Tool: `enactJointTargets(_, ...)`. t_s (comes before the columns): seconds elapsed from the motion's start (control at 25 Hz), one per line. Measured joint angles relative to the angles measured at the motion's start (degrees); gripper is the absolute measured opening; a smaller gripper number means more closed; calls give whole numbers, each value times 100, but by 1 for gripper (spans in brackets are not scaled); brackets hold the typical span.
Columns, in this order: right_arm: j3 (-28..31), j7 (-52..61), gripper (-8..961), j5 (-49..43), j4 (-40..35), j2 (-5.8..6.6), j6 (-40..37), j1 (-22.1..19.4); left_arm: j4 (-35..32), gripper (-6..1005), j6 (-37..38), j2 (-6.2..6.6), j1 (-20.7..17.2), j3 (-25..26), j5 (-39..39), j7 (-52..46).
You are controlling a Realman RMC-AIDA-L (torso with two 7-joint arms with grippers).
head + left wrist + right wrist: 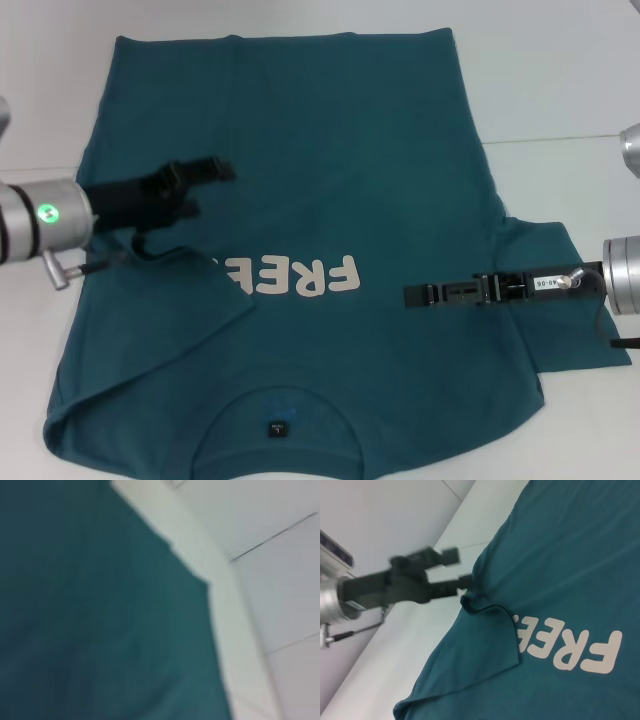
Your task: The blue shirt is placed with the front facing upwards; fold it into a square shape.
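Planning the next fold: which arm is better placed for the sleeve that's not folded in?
Right, likely. The right claw hovers just inboard of the flat sleeve of the shirt; the left claw is over the opposite, already-folded side.

**Where my three cameras look**

My head camera looks forward and down from above, taking in nearly the whole blue shirt (pixel 300 200) spread on the white table (pixel 560 90), with my left gripper (pixel 205 185) at centre left of the frame and my right gripper (pixel 420 295) at centre right.

My left wrist camera sits very near the cloth: teal fills the frame's left, table the right.

My right wrist camera looks across the shirt from farther off. It shares with the head view the cream lettering (pixel 580 652) and my left gripper (pixel 447 572).
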State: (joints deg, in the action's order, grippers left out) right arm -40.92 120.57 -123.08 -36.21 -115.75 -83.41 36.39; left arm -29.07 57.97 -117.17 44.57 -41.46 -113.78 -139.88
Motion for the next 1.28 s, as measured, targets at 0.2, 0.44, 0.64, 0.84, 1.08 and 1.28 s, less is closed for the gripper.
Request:
enactJointTargets(0.2,-21,2,907,-2,1,-6,29,0,-199,876,83,117,-250,-63,130,-126)
enactJointTargets(0.44,-8,10,907,-5,53,1,38,5,-220,877,-532,169,-450,-171,-603,-678)
enactJointTargets(0.64,4,24,907,-5,55,1,44,7,-204,876,-723,163,-510,-213,-728,-690)
enactJointTargets(0.84,4,29,906,-6,119,0,66,28,-169,876,-936,91,-452,-236,-796,-637)
enactJointTargets(1.08,6,46,906,-5,132,1,72,35,217,877,-1480,31,-174,-626,-806,-638)
enactJointTargets(1.28,5,46,906,3,133,21,71,20,87,877,-1258,-131,48,-567,-611,-360)
